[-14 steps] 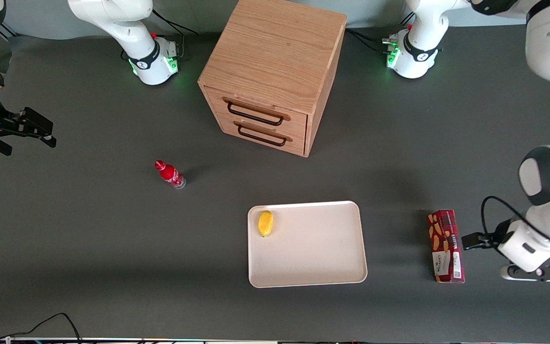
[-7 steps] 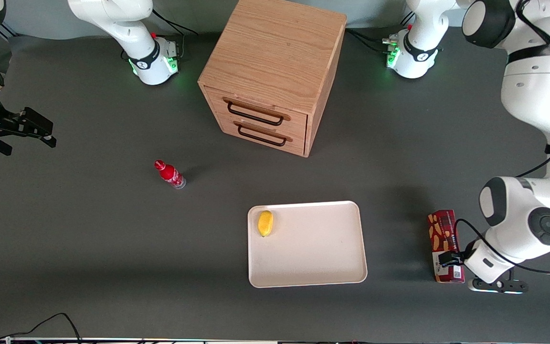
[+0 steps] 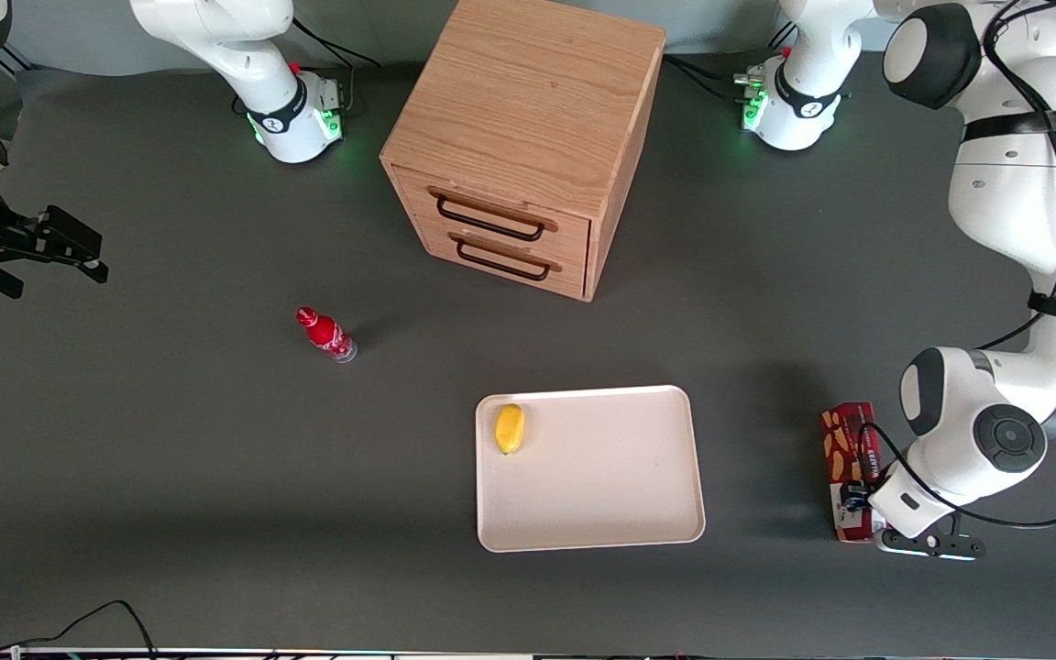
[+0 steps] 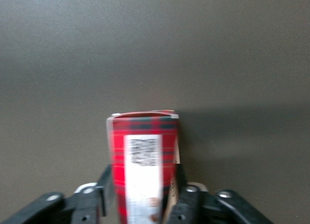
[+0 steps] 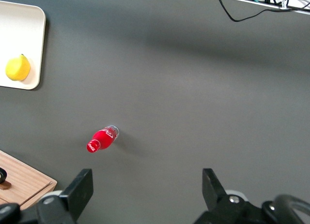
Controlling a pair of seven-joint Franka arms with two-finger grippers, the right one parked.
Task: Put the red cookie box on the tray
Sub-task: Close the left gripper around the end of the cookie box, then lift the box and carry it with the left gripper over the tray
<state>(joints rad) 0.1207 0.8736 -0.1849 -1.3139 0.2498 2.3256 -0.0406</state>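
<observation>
Holding only lemon [image 3: 510, 428], tray [image 3: 601, 477]; gripper [image 4: 144, 197] fingers [image 4: 107, 185] apart, straddling red cookie box [image 4: 143, 161] on table.

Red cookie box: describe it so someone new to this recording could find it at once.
Start at the cream tray nearer the front camera than the wooden drawer cabinet. Toward the working arm's end of the table, apart from the tray, lies the red cookie box, with the gripper straddling its nearer end, fingers open. Its long tartan carton with cookie pictures distinguishes it from the small red bottle.
</observation>
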